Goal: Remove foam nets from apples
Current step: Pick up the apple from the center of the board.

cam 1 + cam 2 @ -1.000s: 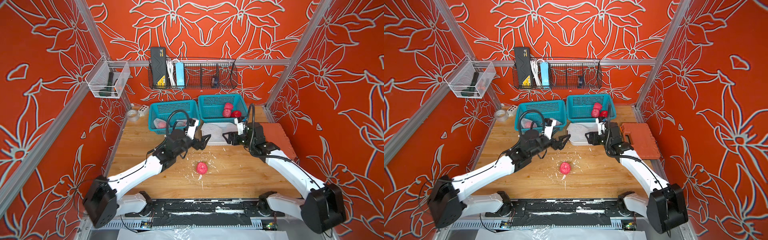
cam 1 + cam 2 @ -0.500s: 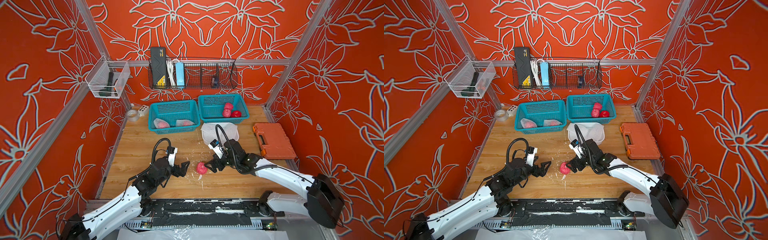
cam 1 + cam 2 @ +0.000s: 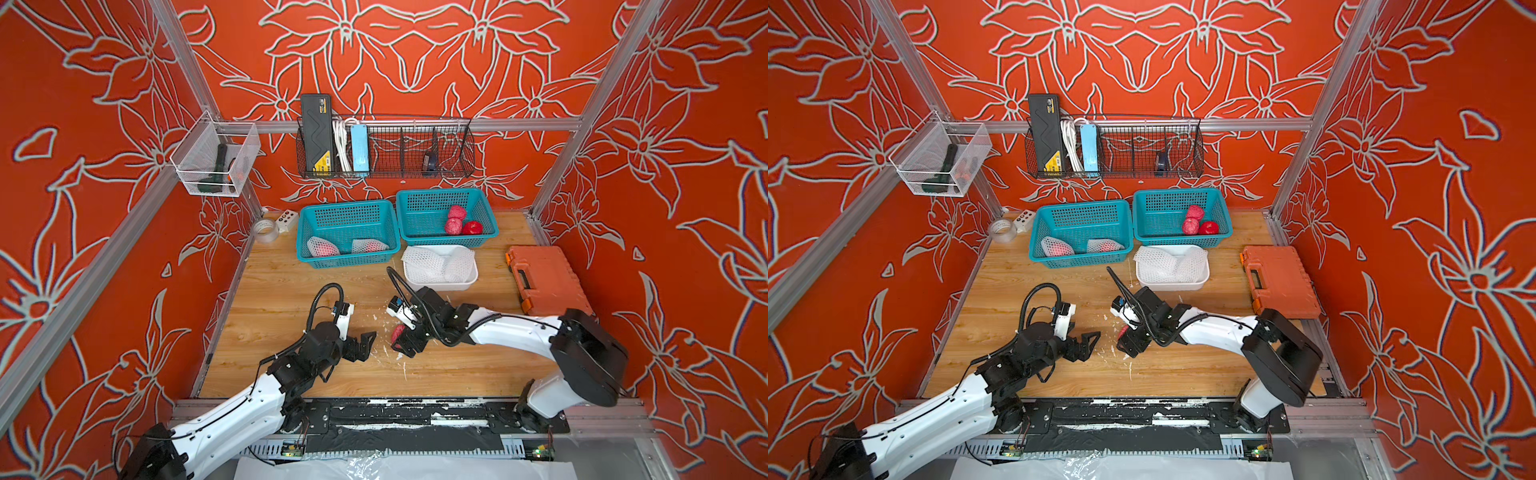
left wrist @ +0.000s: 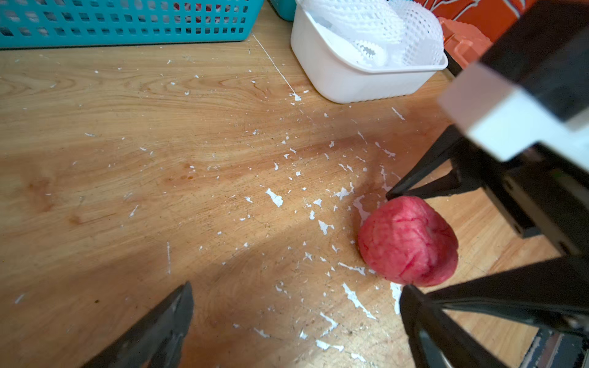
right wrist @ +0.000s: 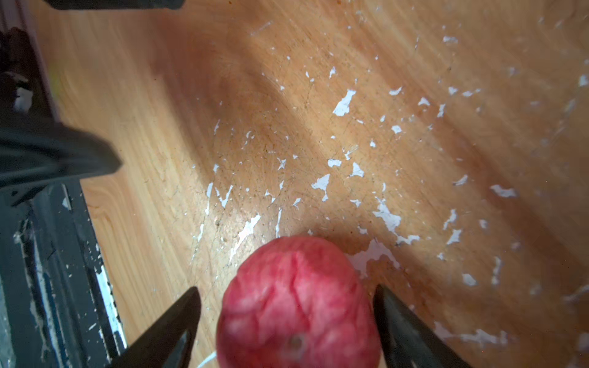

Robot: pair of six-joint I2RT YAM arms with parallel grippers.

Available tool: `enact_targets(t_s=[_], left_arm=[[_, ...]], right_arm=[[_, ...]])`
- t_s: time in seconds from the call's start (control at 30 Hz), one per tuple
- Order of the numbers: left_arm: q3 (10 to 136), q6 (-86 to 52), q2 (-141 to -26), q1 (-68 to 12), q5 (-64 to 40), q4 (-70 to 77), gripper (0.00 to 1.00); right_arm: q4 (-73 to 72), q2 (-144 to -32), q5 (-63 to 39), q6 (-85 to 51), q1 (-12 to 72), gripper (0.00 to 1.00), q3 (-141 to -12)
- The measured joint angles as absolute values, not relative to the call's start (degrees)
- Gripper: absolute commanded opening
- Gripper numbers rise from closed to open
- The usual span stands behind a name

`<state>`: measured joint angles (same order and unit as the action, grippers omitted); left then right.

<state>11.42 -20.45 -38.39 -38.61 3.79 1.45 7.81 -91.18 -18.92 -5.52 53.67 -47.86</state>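
Right arm (image 3: 511,332) has dropped — apple (image 5: 299,306) lies between its jaws.

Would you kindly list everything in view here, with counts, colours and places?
table: 1, light wood flecked white, cell floor
bare apple: 1, pink-red, on the table
loose apples: 3, red, in the right basket
netted apples: 2, pink under white mesh, in the left basket
left basket: 1, teal, at the back
right basket: 1, teal, beside it
foam nets: count unclear, white, piled in the tray
tray: 1, white, in front of the right basket
case: 1, orange, right edge
tape roll: 1, clear, back left corner
wire rack: 1, black, back wall
bin: 1, clear, left wall
left pincer: open, empty, near the bare apple
right pincer: open, astride the bare apple
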Motion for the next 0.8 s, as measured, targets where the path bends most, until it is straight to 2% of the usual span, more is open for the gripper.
enact_targets(t_s=[0.07, 0.1, 0.33, 0.5, 0.67, 0.8], left_arm=[[11.33, -20.45, -37.91, -38.57, 3.79, 1.69, 0.98], [11.27, -20.45, -37.74, -38.57, 3.79, 1.91, 0.98], [10.31, -18.68, -37.54, -38.54, 2.15, 6.48, 0.98], [9.15, -16.51, -37.39, -38.46, -1.56, 16.43, 0.98], [9.45, -14.33, -40.18, -38.28, -6.52, 30.28, 0.98], [13.87, -11.53, -46.19, -38.24, -9.32, 35.97, 0.98]], right_arm=[[7.44, -92.27, -18.94, -5.02, 53.78, 0.54, -48.16], [7.29, -92.27, -18.79, -5.19, 53.8, 0.49, -48.16], [7.22, -92.31, -17.58, -5.26, 53.36, 0.25, -49.3], [5.32, -90.37, -17.78, -5.85, 47.7, 0.19, -51.0], [3.46, -86.59, -18.04, -7.7, 39.03, 0.18, -54.83], [3.4, -86.08, -18.06, -8.45, 35.2, 0.18, -60.64]])
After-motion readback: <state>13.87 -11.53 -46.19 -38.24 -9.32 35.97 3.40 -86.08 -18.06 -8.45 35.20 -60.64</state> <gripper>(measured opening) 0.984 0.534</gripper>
